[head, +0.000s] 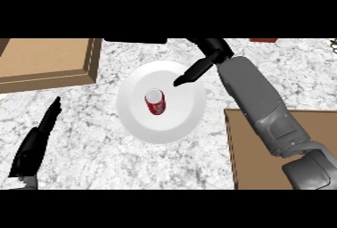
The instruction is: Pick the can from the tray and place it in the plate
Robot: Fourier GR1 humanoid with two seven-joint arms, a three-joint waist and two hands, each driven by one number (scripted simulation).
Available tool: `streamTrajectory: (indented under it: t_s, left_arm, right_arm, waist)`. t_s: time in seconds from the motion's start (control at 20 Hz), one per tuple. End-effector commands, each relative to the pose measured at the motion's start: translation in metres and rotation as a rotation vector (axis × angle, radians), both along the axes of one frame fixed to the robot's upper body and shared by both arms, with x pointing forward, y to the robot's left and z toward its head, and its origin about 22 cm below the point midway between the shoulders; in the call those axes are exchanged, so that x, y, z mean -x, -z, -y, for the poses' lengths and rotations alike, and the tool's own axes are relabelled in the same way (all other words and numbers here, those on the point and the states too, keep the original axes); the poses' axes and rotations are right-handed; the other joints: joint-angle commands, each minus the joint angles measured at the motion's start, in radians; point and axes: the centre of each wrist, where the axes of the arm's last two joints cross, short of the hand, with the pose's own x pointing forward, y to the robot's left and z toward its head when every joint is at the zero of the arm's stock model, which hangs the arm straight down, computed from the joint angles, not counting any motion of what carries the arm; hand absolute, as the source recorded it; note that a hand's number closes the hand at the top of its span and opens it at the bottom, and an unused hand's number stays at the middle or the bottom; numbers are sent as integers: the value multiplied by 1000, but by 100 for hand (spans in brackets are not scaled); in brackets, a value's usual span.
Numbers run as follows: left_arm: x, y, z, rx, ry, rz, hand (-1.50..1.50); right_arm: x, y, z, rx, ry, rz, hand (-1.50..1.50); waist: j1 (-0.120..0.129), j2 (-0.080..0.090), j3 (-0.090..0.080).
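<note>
The can (154,101) stands upright in the middle of the white plate (141,130), its silver top facing up and its red side showing on the near side, so its long axis runs straight up from the plate. Judged from how it sits, the placing itself looks done. The right hand (201,66) hangs just beyond it, to the far right, fingers stretched out straight and holding nothing, their tips pointing at the can but apart from it. The can therefore lies to the near left of those fingertips, and any pull-away should go far and right so as not to tip it. The left hand (36,142) rests open at the near left, well apart. The tray (46,62) lies at the near right of the counter (85,129).
</note>
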Motion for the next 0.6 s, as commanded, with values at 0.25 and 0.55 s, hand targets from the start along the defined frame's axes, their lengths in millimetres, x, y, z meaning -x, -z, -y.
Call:
streamTrajectory:
  t_s: [0.25, 0.55]
  left_arm:
    - [-12, -15, 5, -4, 30, 25, 0]
    - [-9, -4, 6, 2, 51, 20, 0]
  right_arm:
    - [-11, -15, 88, -133, -1, 47, -150]
    - [-9, -19, 124, -94, 7, 84, -150]
  waist:
    - [29, 17, 2]
    - [51, 28, 2]
